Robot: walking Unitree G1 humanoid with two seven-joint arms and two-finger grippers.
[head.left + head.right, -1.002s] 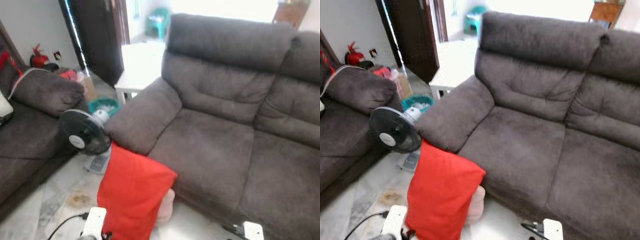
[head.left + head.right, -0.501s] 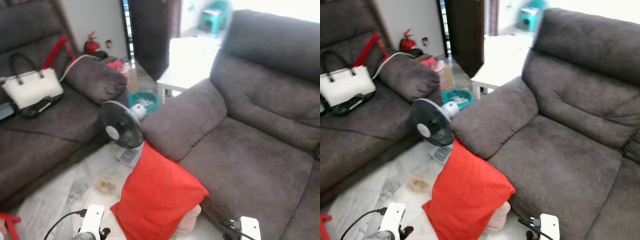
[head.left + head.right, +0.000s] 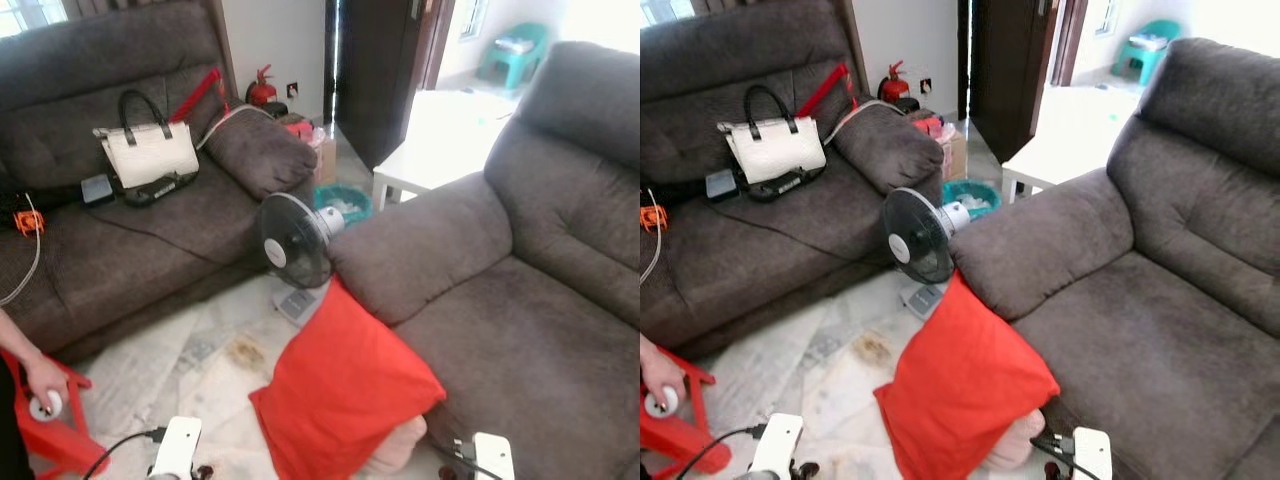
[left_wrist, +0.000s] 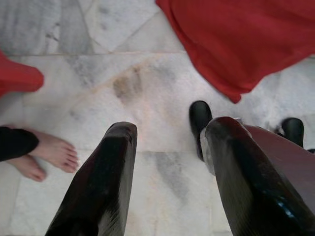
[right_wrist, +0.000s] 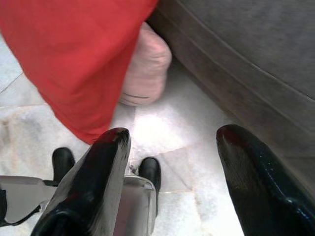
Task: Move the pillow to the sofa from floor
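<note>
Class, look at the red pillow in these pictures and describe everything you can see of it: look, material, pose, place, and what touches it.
The red pillow is a plain, bright red cushion, seemingly of smooth fabric, with slight creases. It stands tilted on the pale marble floor, a lower corner on the tiles and its top edge leaning against the grey sofa below the armrest. A pinkish item is tucked behind it. A black fan stands just beyond. Neither gripper touches it.

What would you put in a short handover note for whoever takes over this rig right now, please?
Left gripper: open, holding nothing, hanging above the marble floor.
Right gripper: open, holding nothing, hanging low beside the sofa base.
Red pillow: on the floor, leaning against the front of the grey sofa below its armrest; a pink cushion lies behind it.
Done: nothing grasped yet.
Left: grasp the pillow, lift it, set it on the sofa seat.
Note: a person's hand and a fan are nearby.
</note>
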